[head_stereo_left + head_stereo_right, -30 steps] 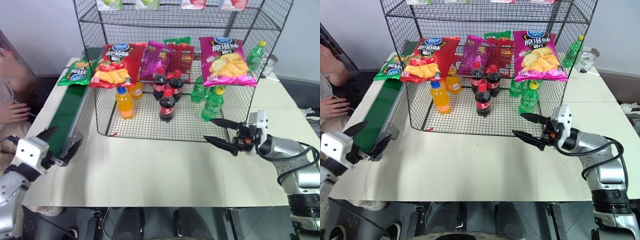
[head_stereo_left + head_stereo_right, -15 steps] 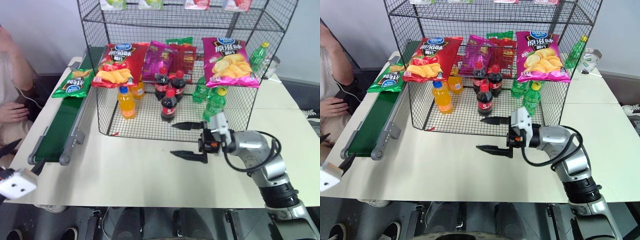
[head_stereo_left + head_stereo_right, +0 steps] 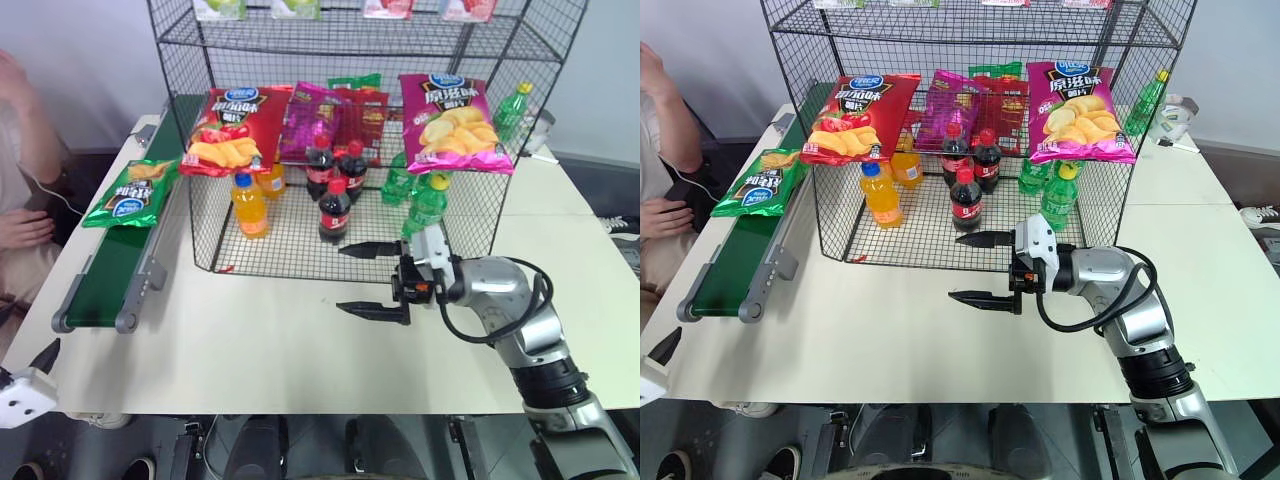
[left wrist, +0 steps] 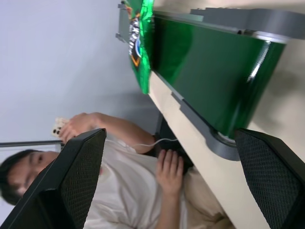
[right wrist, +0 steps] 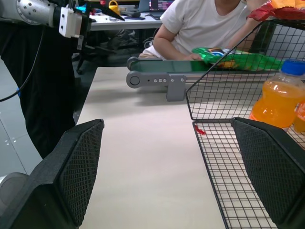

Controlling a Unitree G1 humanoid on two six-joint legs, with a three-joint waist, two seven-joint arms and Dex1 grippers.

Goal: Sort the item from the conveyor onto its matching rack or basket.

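The item, a green crisps bag (image 3: 130,192), lies flat on the conveyor (image 3: 112,268), about halfway along the dark-green belt. To the conveyor's right stands the black wire rack (image 3: 200,235), on the table. My right gripper (image 3: 340,278) hovers open over the table in front of the rack and points left toward the conveyor, nothing between its fingers. My left gripper (image 3: 35,372) hangs off the table's near-left corner, short of the belt's roller end. The left wrist view shows its fingers (image 4: 81,181) spread wide and empty, facing the belt end.
A red crisps bag (image 3: 230,130) and pink crisps bags (image 3: 455,122) lie on the rack's tier, above orange (image 3: 248,205), cola (image 3: 334,210) and green bottles (image 3: 425,210). A person (image 3: 25,180) sits at the left beside the conveyor.
The green bag has ridden down the belt toward me. My right gripper swung left across the front of the rack and opened wider. My left gripper pulled back off the table's corner.
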